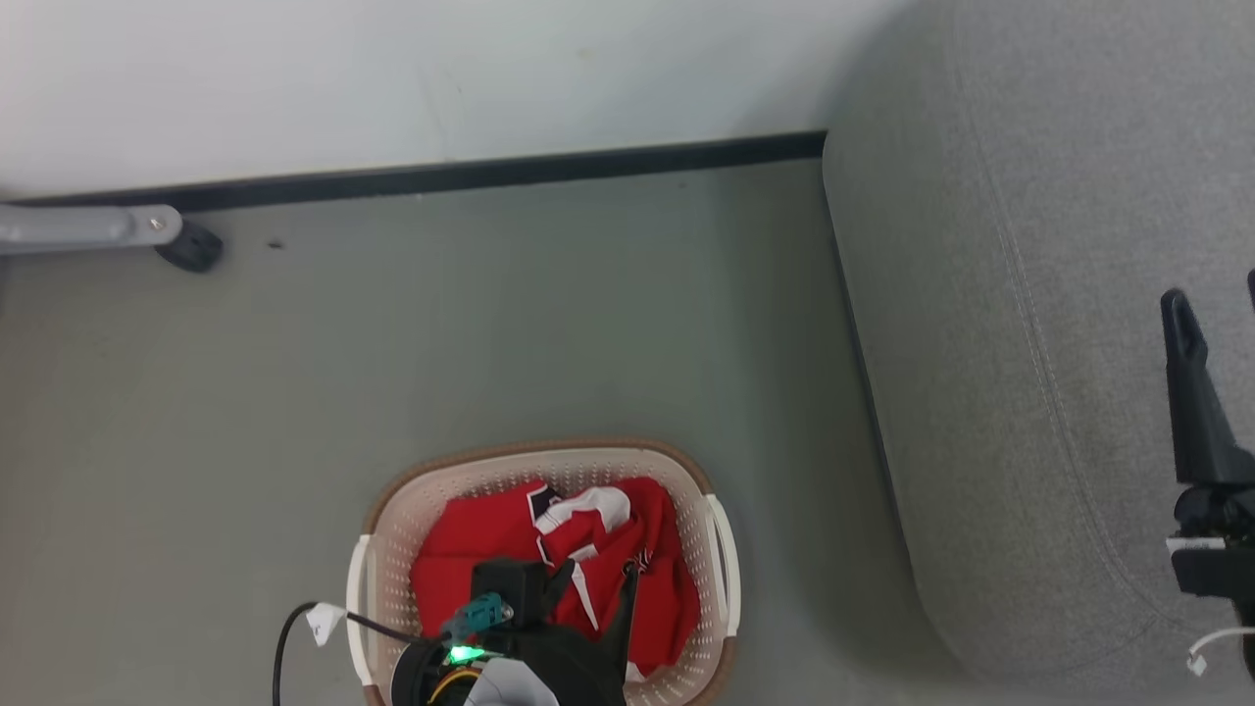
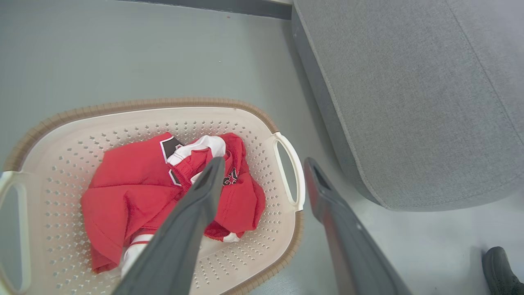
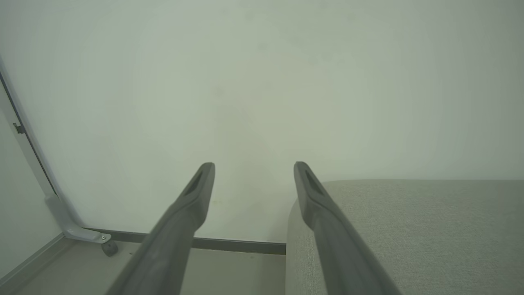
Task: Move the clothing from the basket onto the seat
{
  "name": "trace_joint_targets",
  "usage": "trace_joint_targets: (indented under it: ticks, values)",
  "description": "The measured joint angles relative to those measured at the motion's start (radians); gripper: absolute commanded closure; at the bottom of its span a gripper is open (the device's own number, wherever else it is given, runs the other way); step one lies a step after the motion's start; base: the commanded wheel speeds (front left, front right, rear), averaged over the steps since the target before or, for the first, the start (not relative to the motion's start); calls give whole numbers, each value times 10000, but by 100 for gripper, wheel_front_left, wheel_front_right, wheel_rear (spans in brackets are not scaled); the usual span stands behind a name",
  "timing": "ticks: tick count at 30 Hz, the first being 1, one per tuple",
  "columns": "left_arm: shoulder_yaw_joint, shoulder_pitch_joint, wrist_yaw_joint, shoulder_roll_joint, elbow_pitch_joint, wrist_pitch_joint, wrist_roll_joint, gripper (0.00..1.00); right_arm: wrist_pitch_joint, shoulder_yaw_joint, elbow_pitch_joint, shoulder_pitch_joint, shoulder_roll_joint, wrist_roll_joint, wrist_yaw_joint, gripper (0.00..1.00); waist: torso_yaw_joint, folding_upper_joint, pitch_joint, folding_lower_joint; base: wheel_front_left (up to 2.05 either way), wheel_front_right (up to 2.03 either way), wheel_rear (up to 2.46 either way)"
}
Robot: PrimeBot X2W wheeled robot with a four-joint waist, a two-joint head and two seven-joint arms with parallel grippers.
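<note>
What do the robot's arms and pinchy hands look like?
The left gripper and right gripper each have two long, dark grey, tapering fingers with slotted tips. The left wrist carries a glowing green light, a teal plug and a black cable with a white tag.

One basket (image 1: 392,534), one seat (image 1: 1029,294), one red heap of clothing (image 1: 480,539), garments uncountable from here. Left gripper (image 2: 264,162), right gripper (image 3: 254,164): that's two. One shoe (image 2: 499,268).

The left claw (image 2: 264,160) has long dark-grey fingers (image 2: 184,229).

near end of basket (image 1: 549,461) off-frame
</note>
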Motion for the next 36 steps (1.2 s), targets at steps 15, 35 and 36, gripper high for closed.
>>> trace_joint_targets:
  ticks: [15, 35, 36]
  values:
    - [-621, -1540, 0, -4, 1511, 163, -1806, 0, -29, 725, -1365, -1350, -677, 1212, 0, 0, -864, 0, 1870, -1, 0, 0, 0]
    - [-738, -3578, 0, 15, 4598, 483, -2970, 0, -31, 525, -2150, -2121, -1241, 2600, 2, 0, -2077, 0, 4250, -1, 0, 0, 0]
    - [-754, -3662, 0, 15, 4679, 483, -2980, 0, -31, 520, -2196, -2145, -1267, 2637, 2, 0, -2135, 0, 4356, -1, 0, 0, 0]
